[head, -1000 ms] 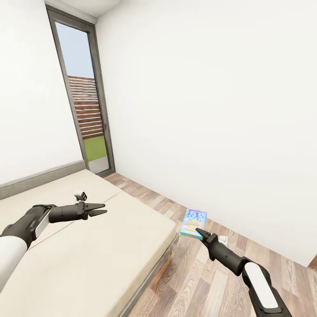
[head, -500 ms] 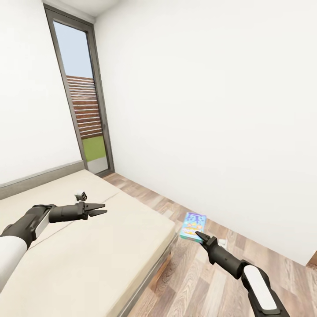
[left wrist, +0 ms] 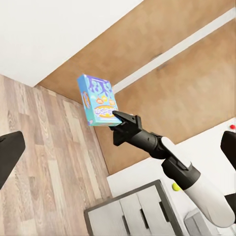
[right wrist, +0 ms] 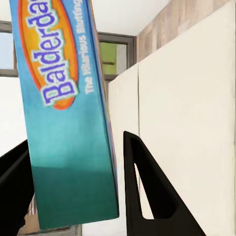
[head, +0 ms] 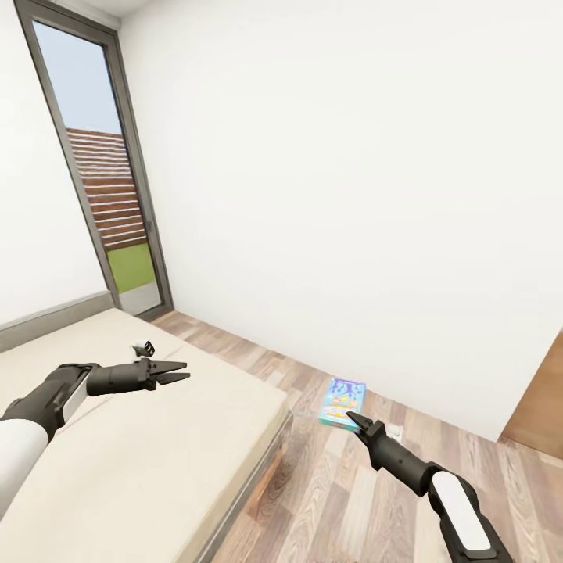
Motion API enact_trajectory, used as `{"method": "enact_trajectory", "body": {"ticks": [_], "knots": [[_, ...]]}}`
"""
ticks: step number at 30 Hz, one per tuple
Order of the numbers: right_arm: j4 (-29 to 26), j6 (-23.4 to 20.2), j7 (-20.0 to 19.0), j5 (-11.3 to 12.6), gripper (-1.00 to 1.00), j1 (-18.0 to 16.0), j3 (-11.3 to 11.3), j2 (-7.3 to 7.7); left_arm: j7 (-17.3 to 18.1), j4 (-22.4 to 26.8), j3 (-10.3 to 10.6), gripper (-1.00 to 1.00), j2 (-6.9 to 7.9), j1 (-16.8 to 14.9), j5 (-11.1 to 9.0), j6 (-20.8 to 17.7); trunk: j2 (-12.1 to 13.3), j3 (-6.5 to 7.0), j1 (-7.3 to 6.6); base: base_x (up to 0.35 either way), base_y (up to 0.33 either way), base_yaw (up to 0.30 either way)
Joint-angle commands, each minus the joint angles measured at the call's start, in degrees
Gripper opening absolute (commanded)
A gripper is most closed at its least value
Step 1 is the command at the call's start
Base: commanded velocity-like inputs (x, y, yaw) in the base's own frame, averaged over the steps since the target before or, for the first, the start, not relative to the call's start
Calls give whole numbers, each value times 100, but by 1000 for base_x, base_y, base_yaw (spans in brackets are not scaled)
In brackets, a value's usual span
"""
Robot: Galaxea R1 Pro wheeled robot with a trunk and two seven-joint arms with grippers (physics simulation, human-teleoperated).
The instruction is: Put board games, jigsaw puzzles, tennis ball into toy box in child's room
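A blue board game [head: 342,402] is clamped in the right end effector [head: 353,420], beside the bed [head: 156,461]; above the bed, the left end effector [head: 178,371] is held wide open, empty.

Left pincer [head: 178,372] parted, arm level; right pincer [head: 353,419] clamped, arm reaching forward.

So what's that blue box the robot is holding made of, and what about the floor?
The blue game box, held in the right end effector, looks like printed cardboard: flat faces, sharp edges, and a smooth lid with cartoon lettering, as the right wrist view shows up close. The floor looks like wood planks, or a wood-look laminate: long brown and grey boards with grain lines and a matte surface.
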State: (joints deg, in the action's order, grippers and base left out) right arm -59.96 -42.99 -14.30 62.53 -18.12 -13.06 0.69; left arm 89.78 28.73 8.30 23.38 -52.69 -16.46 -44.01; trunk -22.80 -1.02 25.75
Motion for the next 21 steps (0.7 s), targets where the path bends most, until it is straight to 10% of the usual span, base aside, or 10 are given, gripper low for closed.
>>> {"method": "enact_trajectory", "body": {"ticks": [1, 21], "knots": [[1, -34, -23, 4, -100, -7, -12, -4, 22, 1, 35, 100, 9, -4, -28, -62, -12, -13, 4, 0, 0, -271], [2, -27, -3, -1, -100, -7, -12, -10, 22, 1, 41, 100, -9, -4, -25, -64, -12, -58, 4, 0, 0, -254]]}}
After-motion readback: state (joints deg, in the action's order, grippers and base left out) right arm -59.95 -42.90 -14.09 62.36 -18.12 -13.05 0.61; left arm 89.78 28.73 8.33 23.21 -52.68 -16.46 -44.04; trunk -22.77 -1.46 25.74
